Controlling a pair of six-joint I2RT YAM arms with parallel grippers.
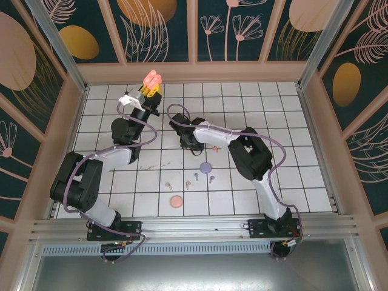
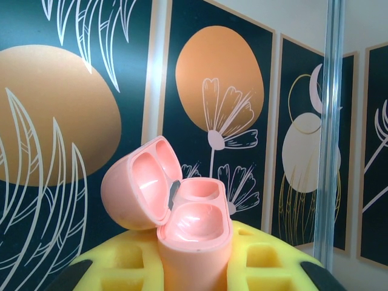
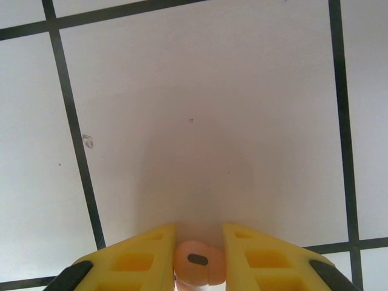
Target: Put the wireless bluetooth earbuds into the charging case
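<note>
A salmon-orange earbud (image 3: pixel 197 267) sits pinched between the yellow fingers (image 3: pixel 267 257) of my right gripper (image 3: pixel 199 245), down by the white tiled bench (image 3: pixel 182 91). My left gripper (image 2: pixel 195 264) is clamped on the open salmon case (image 2: pixel 197 224), held up near the back wall (image 2: pixel 60 121), lid tipped left, both wells bare. Farther out on the bench lie loose earbuds (image 1: pixel 195 177), near a purple case (image 1: pixel 206 167) and a pink case (image 1: pixel 176 201).

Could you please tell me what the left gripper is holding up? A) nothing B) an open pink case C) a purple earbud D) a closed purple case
B: the left gripper is shut on a pink case whose lid is tipped back, with both wells looking empty.
</note>
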